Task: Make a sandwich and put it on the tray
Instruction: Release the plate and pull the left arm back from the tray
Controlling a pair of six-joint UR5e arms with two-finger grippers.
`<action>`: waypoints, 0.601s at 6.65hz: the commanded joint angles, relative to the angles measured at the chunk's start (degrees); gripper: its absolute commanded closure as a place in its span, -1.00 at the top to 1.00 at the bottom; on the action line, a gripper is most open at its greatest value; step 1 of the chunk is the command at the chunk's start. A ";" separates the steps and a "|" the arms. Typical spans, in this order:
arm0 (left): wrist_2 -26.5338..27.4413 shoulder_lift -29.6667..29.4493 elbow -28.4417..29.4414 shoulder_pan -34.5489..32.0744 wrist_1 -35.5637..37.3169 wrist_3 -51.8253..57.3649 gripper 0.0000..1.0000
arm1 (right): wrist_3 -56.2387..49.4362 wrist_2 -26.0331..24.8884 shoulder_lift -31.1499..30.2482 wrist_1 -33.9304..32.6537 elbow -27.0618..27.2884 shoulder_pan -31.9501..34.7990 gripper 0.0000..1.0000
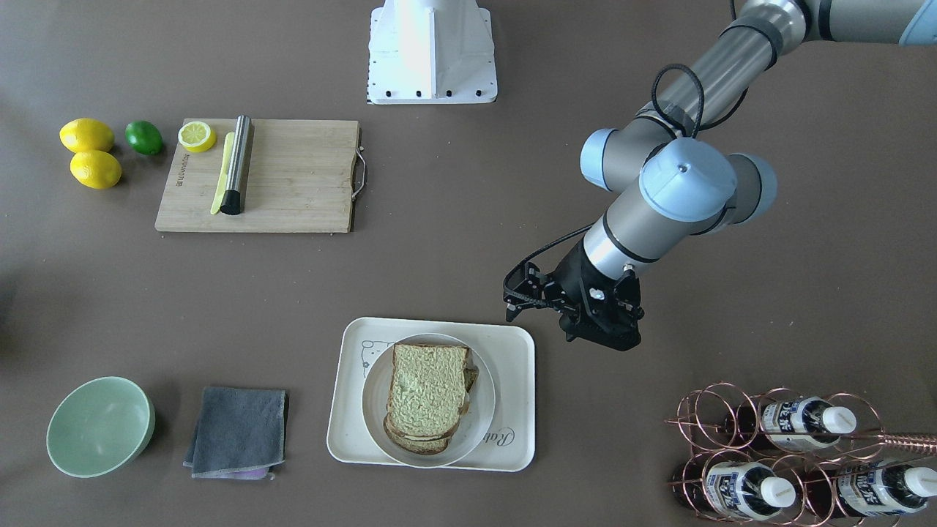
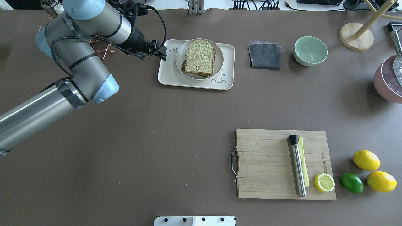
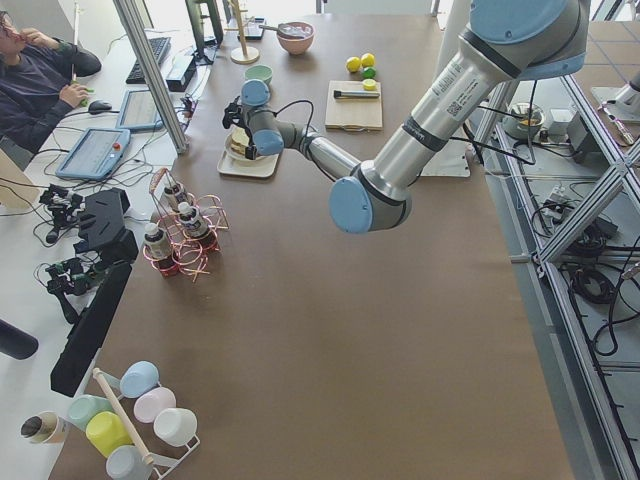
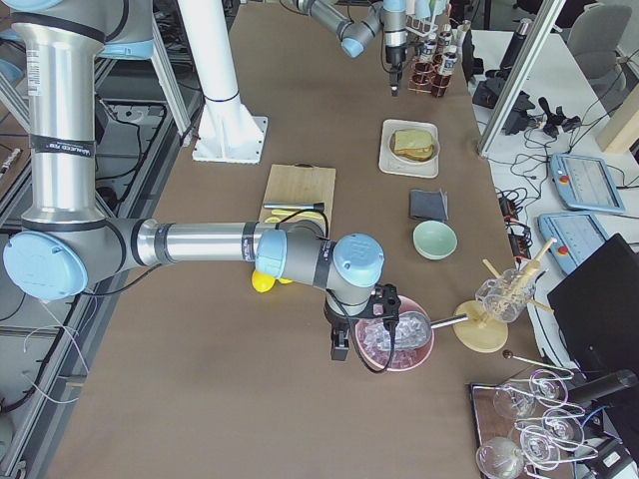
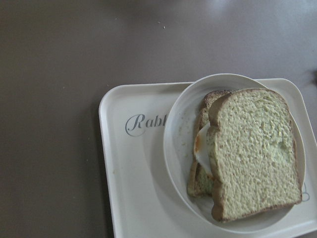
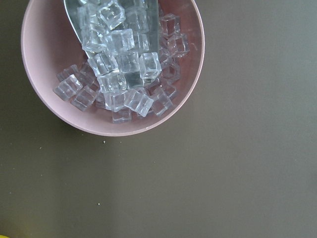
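We see sandwich point(image 1: 428, 391) on dish point(image 1: 374, 402) in tray point(image 1: 512, 351); cloth point(image 1: 238, 430) & bowl point(image 1: 100, 424) to robot's right of it, cutting board point(image 1: 293, 176) w/ lemon half point(image 1: 197, 136) nearer robot base point(image 1: 432, 51)

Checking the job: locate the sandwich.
Overhead view: the sandwich sits in the white dish on the tray, far side, between the left claw and the grey cloth.

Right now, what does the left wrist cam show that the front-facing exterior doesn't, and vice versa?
Left wrist only: the fried egg peeking out the side of the sandwich.
Front-facing only: the left arm, cutting board, lemons, lime, green bowl, grey cloth and bottle rack.
Both: the sandwich in the round white dish on the tray.
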 commanded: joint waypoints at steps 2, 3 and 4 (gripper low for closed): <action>-5.71 18.20 -15.96 -9.03 3.89 6.13 0.96 | 0.18 -0.08 -0.48 1.64 -0.16 0.00 1.00; -5.71 22.43 -16.07 -11.41 3.98 13.67 0.96 | 0.18 -0.08 -1.01 1.73 -0.16 0.00 1.00; -5.62 25.26 -15.90 -15.00 6.15 20.10 0.96 | 0.09 -0.08 -1.10 1.73 -0.16 0.00 1.00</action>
